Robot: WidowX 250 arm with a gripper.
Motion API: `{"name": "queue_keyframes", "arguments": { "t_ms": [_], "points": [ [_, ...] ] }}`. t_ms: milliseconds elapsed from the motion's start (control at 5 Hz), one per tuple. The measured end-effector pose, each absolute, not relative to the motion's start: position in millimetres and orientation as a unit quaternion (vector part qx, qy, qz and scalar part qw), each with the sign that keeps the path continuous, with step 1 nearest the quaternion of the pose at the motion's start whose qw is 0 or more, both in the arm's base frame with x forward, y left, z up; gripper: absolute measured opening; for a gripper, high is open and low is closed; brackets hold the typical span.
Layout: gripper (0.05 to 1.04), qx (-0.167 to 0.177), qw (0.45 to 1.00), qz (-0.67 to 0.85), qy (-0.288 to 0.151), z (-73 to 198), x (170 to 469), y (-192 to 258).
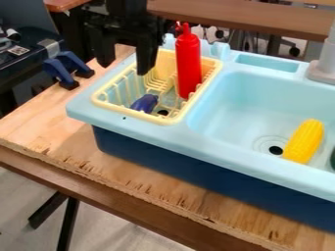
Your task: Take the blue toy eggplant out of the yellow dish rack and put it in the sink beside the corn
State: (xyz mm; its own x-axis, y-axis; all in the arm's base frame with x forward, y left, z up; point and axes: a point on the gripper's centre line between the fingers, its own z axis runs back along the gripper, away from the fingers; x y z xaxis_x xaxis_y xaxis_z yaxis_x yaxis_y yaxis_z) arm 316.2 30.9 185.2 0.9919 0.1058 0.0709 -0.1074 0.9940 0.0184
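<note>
Partly hidden, purple toy (144, 103) in yellow rack (131, 112) near spread claw (123, 68)

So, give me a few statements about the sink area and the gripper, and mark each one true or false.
The tall red plastic bottle stands in the pale yellow plastic dish rack. True.

The yellow toy corn cob lies in the dish rack. False: it lies in the light blue sink basin, beside the drain.

The small dark purple toy eggplant lies inside the dish rack. True.

The black two-finger gripper is closed around the bottle. False: its fingers are apart and hold nothing, and the bottle stands to one side of them.
</note>
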Motion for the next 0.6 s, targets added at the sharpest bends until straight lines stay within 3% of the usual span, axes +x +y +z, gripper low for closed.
{"name": "queue_keyframes", "arguments": {
  "t_ms": [600],
  "points": [
    [1.001, 0.039, 0.995, 0.096, -0.001, 155.7, 327.7, 35.2]
  ]
}}
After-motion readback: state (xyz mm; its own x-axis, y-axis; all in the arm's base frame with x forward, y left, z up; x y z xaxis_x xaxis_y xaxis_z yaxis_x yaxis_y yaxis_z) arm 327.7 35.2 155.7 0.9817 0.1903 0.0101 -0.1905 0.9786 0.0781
